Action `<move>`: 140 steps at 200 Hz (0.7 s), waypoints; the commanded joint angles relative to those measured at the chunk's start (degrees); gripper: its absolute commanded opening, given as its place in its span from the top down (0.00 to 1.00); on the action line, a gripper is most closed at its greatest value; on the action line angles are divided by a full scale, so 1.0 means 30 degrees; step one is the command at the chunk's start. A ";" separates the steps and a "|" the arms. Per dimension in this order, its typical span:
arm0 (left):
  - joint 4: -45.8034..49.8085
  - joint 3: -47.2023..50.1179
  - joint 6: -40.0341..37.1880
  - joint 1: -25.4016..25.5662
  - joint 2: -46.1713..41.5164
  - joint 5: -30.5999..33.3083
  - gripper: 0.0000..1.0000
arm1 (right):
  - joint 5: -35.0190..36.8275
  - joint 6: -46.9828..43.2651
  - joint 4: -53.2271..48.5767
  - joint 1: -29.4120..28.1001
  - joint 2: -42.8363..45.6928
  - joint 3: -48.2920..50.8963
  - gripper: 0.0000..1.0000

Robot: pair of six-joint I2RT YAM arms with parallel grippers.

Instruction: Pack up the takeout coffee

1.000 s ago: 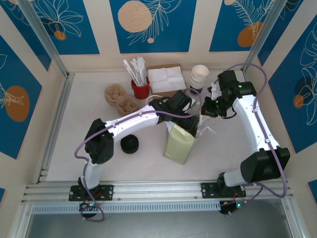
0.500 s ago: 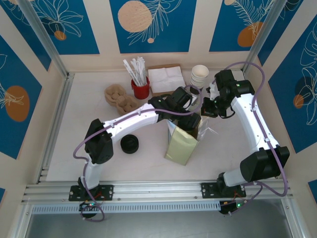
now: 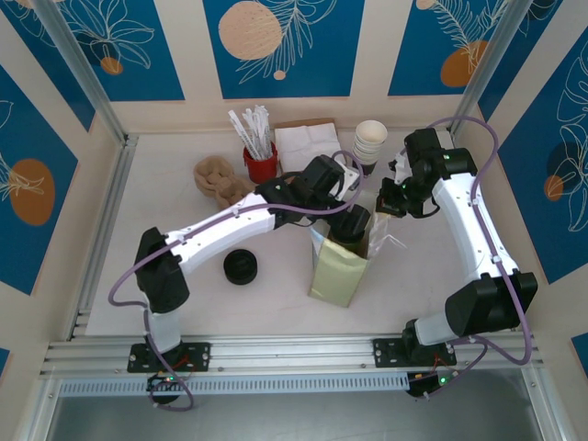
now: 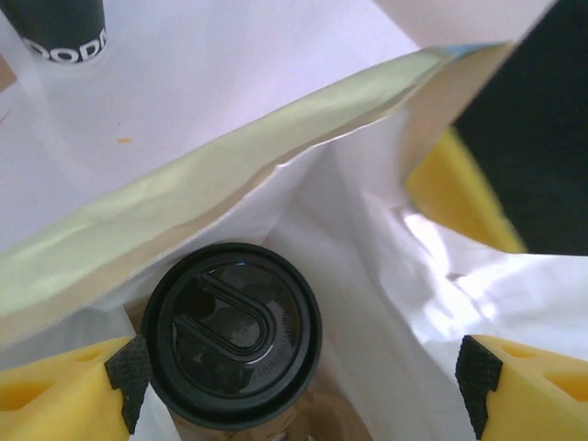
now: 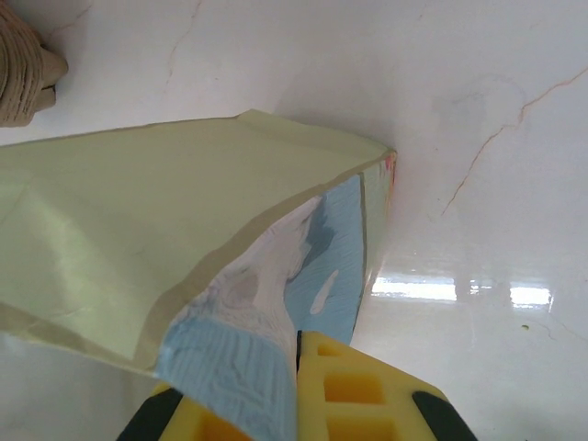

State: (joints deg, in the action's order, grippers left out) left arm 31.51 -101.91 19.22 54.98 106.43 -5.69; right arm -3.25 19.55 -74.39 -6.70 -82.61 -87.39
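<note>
The takeout coffee [image 4: 231, 333], a cup under a round black lid, stands inside the pale green paper bag [image 4: 184, 202]. My left gripper [image 4: 299, 381] hangs open over the bag's mouth. The lid sits beside its left finger [image 4: 55, 400], with a wide gap to the other finger. From above, the left gripper [image 3: 354, 223] is at the top of the upright bag [image 3: 335, 271]. My right gripper [image 3: 390, 206] is at the bag's right edge. In the right wrist view that gripper [image 5: 296, 377] is shut on the bag's rim [image 5: 266, 303], holding it open.
A stack of white cups [image 3: 370, 142], napkins [image 3: 308, 147], a red cup of stirrers [image 3: 260, 163] and brown cup carriers [image 3: 220, 179] line the back. A pile of black lids [image 3: 241, 266] lies left of the bag. A dark band with white lettering [image 4: 64, 28] shows beyond the bag.
My left arm has stretched out, its elbow swinging left, while its open gripper stays at the bag's mouth. The right arm has hardly moved and keeps its hold.
</note>
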 commanded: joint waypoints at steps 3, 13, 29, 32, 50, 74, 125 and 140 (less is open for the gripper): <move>-0.1064 -0.0133 0.0061 -0.0222 -0.1017 -0.0943 0.13 | -0.0441 0.0505 -0.0608 0.0155 0.0472 0.0128 1.00; -0.1064 -0.0474 0.0122 -0.0221 -0.1001 -0.1302 0.13 | -0.0520 0.0620 -0.0576 0.0178 0.0473 0.0099 1.00; -0.1228 -0.0965 0.0347 -0.0222 -0.0963 -0.1923 0.13 | -0.0647 0.0760 -0.0403 0.0140 0.0537 0.0096 1.00; -0.1283 -0.1031 0.0380 -0.0222 -0.0962 -0.1986 0.13 | -0.0669 0.0805 -0.0373 0.0140 0.0526 0.0095 1.00; -0.1430 -0.1673 0.0397 -0.0249 -0.0995 -0.1944 0.13 | -0.0933 0.0867 -0.0196 0.0138 0.0581 -0.0011 1.00; -0.0379 -0.3784 0.0029 -0.0589 -0.0792 -0.1370 0.13 | -0.1504 0.0924 0.0338 0.0110 0.0839 -0.0084 1.00; -0.0061 -0.4732 0.0448 -0.2125 -0.2437 0.1688 0.12 | -0.2777 0.1050 0.1851 -0.0311 0.1702 0.0047 1.00; 0.0353 -0.4600 0.0448 -0.2533 -0.2993 0.2889 0.13 | -0.3193 0.0988 0.2346 -0.0494 0.2107 0.0160 1.00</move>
State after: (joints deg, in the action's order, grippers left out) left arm 30.94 -115.04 19.64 49.41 101.19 -4.03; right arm -8.60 21.67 -70.28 -7.29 -79.20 -87.31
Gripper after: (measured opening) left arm 0.875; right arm 0.055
